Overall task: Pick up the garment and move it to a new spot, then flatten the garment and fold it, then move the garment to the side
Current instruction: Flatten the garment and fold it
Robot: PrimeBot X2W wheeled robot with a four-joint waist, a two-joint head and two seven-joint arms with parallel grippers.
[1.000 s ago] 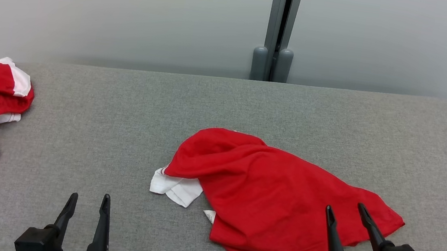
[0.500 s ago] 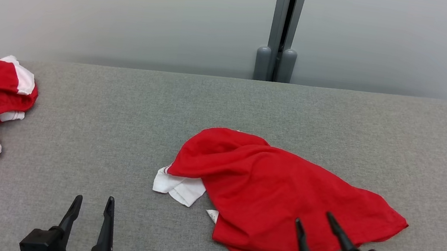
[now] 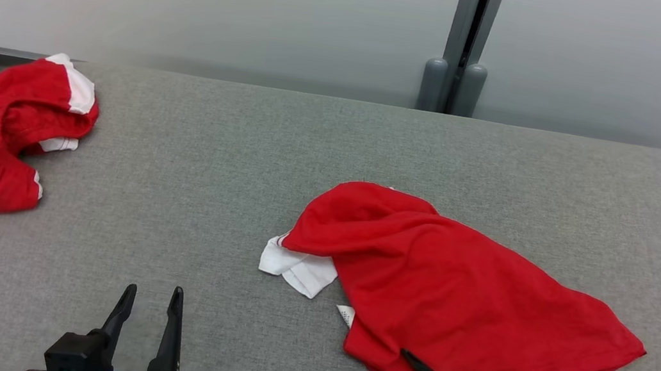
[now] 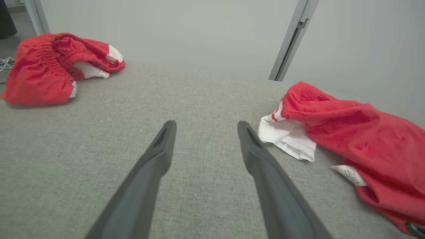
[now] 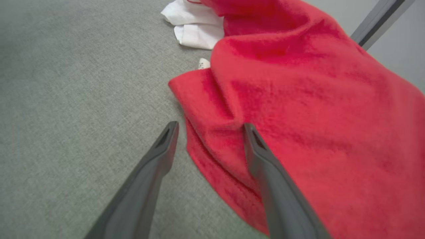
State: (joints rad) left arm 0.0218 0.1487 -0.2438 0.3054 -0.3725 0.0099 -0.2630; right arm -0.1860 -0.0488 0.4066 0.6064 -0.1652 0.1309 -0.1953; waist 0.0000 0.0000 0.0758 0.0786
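**Right claw wide over the shirt's near hem, left waiting on bare cloth**

The right gripper (image 3: pixel 384 364) sits low at the bottom edge of the head view. Its wrist is rolled, its two dark fingers slant up and to the left, and a green light glows on the wrist housing. The jaws are spread wide and nothing is between them.

Its own wrist camera shows one finger over the grey table (image 5: pixel 66 99) and the other over red fabric. The near edge of the red garment (image 3: pixel 458 287) runs up through the gap. I cannot tell whether the tips touch the cloth.

The left gripper (image 3: pixel 155 289) is at the lower left with its fingers pointing straight up the view. They too are wide apart and empty, over bare grey surface.

The garment lies crumpled right of centre on the table. A white sleeve (image 3: pixel 299 268) pokes out on its left side, and a small white label (image 3: pixel 345 314) lies just below that. From the left wrist camera, the sleeve sits near that claw's right finger but clear of it.

A second red garment (image 3: pixel 8 134) is bunched at the table's far left edge, well apart from both claws.
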